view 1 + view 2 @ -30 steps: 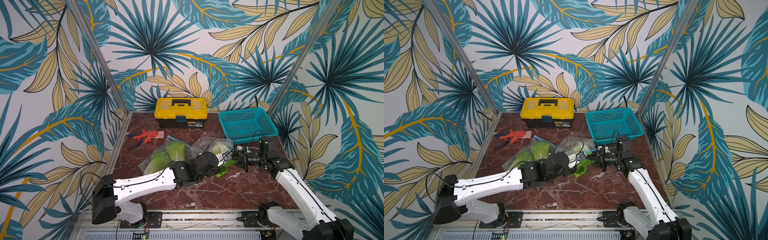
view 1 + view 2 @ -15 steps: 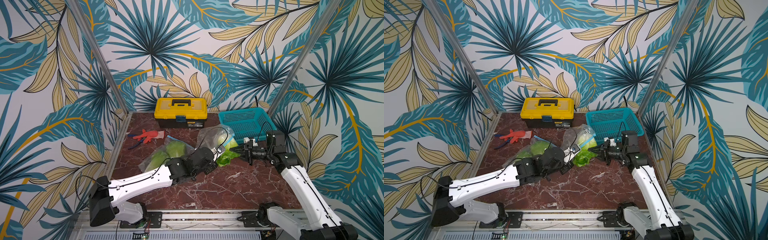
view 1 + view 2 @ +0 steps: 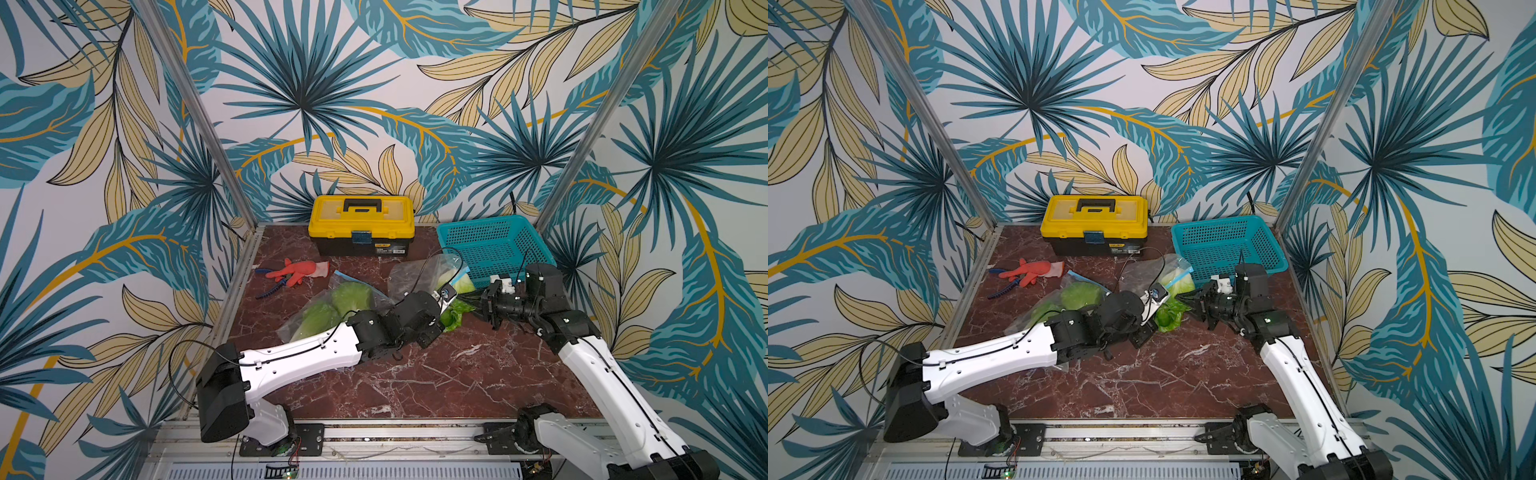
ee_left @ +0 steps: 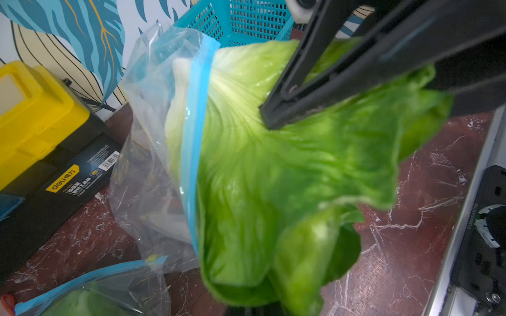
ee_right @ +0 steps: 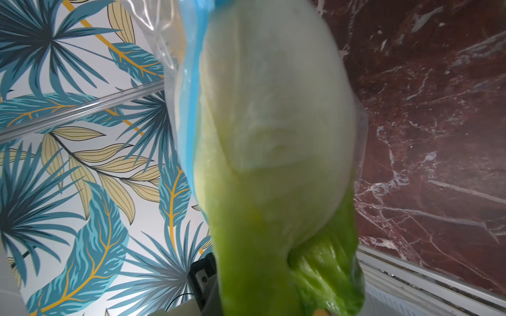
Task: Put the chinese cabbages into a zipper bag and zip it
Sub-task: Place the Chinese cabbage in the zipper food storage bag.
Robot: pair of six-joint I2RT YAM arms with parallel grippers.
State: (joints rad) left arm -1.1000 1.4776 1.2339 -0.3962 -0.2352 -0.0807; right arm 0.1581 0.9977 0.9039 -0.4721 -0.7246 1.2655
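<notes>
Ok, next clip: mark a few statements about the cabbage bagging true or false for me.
1. The right gripper pinches a cabbage leaf. True.
2. That cabbage sits fully inside the zipper bag. False: only its white base is past the blue zip strip; the green leaves hang outside.
3. The yellow toolbox stands open. False: its lid is shut.
4. A second bag holding cabbages lies on the table. True.
</notes>
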